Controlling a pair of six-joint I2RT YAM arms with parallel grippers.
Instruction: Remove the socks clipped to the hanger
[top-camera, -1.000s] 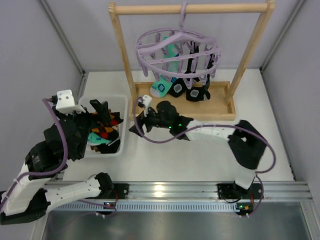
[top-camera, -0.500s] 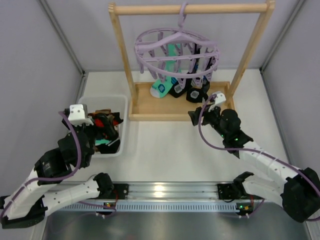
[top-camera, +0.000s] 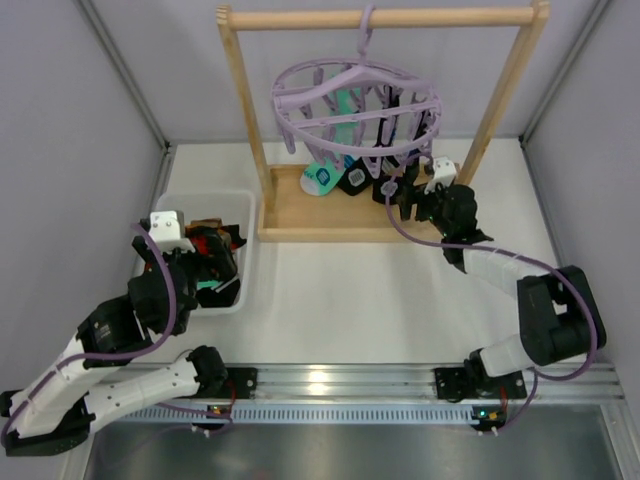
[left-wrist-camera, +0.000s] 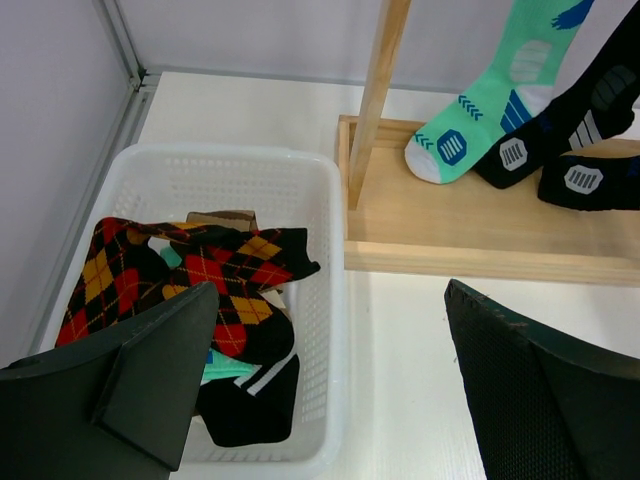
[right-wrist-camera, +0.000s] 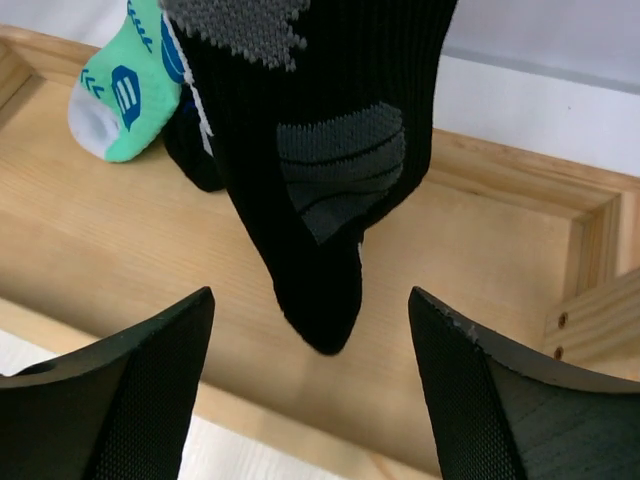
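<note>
one black sock (right-wrist-camera: 330, 130) inside wide right gripper (right-wrist-camera: 310, 293) | seemingly untouched | right wrist only

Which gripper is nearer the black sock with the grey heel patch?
Right. The right gripper is at the black sock toe, open jaws either side of it. The left gripper hovers open over the white basket, far across the table.
</note>
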